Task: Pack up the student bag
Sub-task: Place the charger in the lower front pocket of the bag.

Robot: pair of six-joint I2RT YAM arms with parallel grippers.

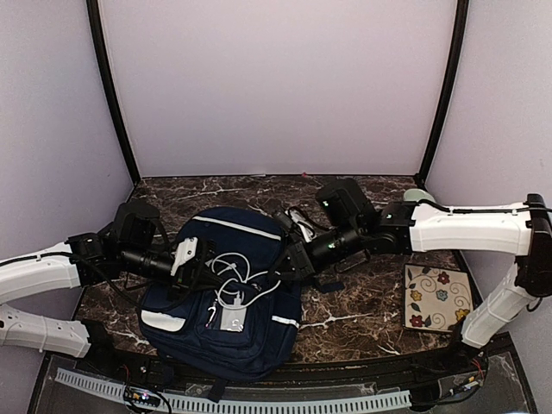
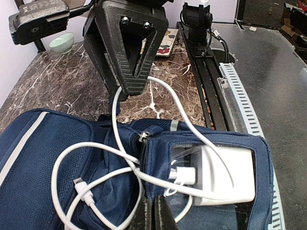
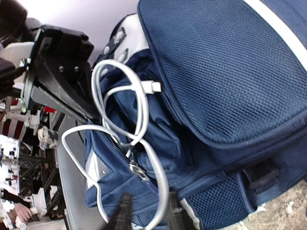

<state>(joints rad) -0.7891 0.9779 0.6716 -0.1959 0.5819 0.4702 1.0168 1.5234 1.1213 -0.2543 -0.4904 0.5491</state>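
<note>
At the table's [image 1: 362, 194] near edge, student bag [image 1: 259, 341]; walls behind.

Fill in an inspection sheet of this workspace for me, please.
Surface: dark marble table, white-veined.
Job's things: navy-blue fabric backpack lying flat left of centre, front pocket open.
Clutter: white charger block in that pocket; square floral tile and pale green bowl on the right side.
Grippers: left gripper fingers shut at the pocket's edge; right gripper fingers apart, astride the cable.
Cables: white charging cable looped loose over the backpack.
Surroundings: lilac walls, black frame posts.
</note>
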